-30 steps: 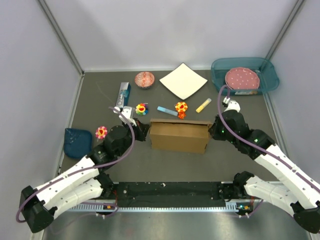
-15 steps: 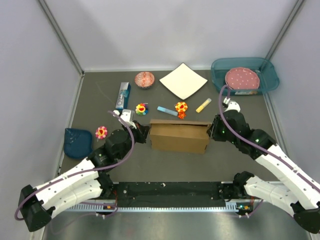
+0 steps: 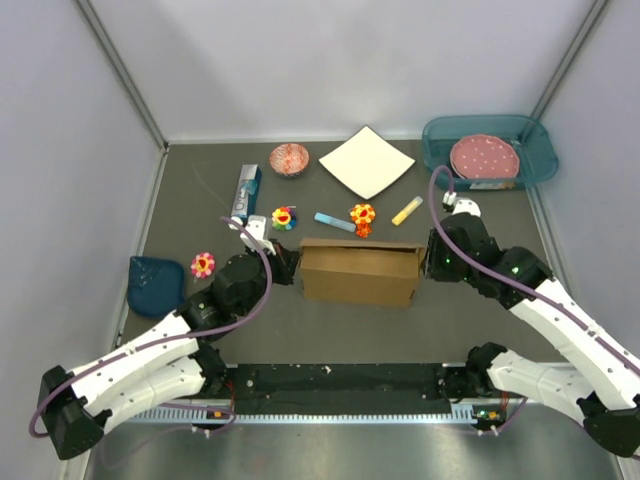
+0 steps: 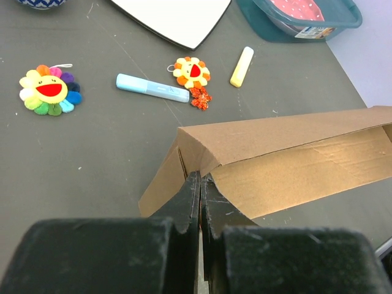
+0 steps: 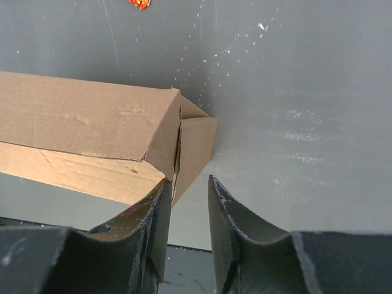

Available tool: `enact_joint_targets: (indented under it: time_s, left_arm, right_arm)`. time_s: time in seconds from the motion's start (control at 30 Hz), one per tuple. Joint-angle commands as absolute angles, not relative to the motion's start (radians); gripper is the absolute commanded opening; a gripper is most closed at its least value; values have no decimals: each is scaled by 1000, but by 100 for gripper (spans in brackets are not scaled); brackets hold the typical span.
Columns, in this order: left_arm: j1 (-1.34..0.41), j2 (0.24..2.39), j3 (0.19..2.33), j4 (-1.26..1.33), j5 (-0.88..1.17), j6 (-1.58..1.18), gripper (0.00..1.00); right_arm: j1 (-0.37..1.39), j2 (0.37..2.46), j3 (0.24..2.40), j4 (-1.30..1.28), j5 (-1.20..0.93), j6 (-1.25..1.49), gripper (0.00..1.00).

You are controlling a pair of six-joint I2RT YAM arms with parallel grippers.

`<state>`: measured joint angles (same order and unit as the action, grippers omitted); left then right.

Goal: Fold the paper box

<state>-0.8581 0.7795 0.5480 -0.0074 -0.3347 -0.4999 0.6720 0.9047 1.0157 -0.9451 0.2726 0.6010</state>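
Brown cardboard, the paper box [image 3: 358,272] is laid mid-tabletop [image 3: 330,330], its long axis run toward the left and right edges, with one arm met at each end. The left gripper [image 4: 200,182] is clenched at the left end, though a pinched flap cannot be confirmed; the right gripper [image 5: 187,190] is held slightly parted beside the right end flap, grasping nothing. No writing can be read.

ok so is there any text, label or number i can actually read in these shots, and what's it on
No text is readable in any view.
The white sticker on the teal bin: printed, but too small to read.
The blue carton: its print is too blurred to read.
The paper box: plain brown, no print showing.
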Motion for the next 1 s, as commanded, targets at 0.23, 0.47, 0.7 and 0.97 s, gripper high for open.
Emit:
enact_joint_targets:
  time_s: [0.23, 0.47, 0.7, 0.97]
  left_arm:
    - [-862, 834, 552, -206, -330, -491, 0]
    - [-862, 842, 561, -207, -325, -486, 0]
    - [-864, 841, 566, -213, -322, -483, 0]
    - [-865, 842, 560, -213, -313, -488, 0]
  right_arm:
    - [683, 907, 1123, -904, 318, 548, 32]
    - [683, 931, 1108, -868, 321, 538, 32]
    - [683, 950, 1088, -821, 333, 534, 24]
    - [683, 922, 1026, -808, 333, 540, 0]
